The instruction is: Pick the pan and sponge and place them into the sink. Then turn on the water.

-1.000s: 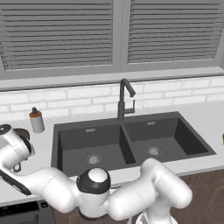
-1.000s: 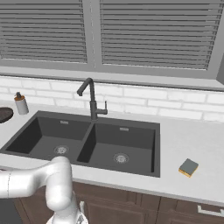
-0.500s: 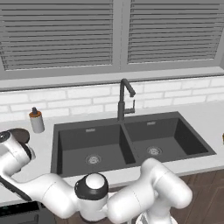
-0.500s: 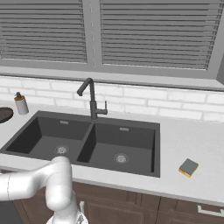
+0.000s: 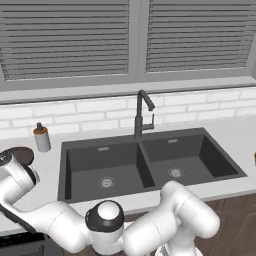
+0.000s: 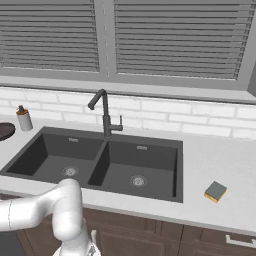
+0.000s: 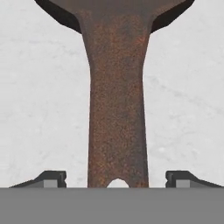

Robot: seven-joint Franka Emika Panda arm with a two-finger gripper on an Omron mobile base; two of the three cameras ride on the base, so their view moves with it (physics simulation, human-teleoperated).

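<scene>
The gripper (image 7: 116,180) sits low over the counter at the far left, its two tips standing wide on either side of the pan (image 7: 116,100) handle with bare counter showing in both gaps, so nothing is gripped yet. The pan itself lies on the counter (image 5: 50,165) left of the sink (image 5: 150,162), just near the soap bottle (image 5: 42,138); from the left base view only a dark sliver of its bowl peeks past the robot's wrist. The sponge (image 6: 216,191) rests well apart, on the counter to the right of the sink.

The worry here is the grip point. The tips look to be straddling the very end of the handle, by the hanging hole, so a long pan held that far out could droop or swivel in the fingers once lifted, and the bowl might clip the sink rim on the way over. If the fingers close slightly off centre, they could also nudge the handle sideways instead of pinching it.

Most of the pan bowl is cut off at the top of the hand view, and how high the tips stand above the counter is hard to judge, so I may be wrong about how squarely they bracket the handle. The faucet (image 6: 104,114) is dry, with no stream running.
</scene>
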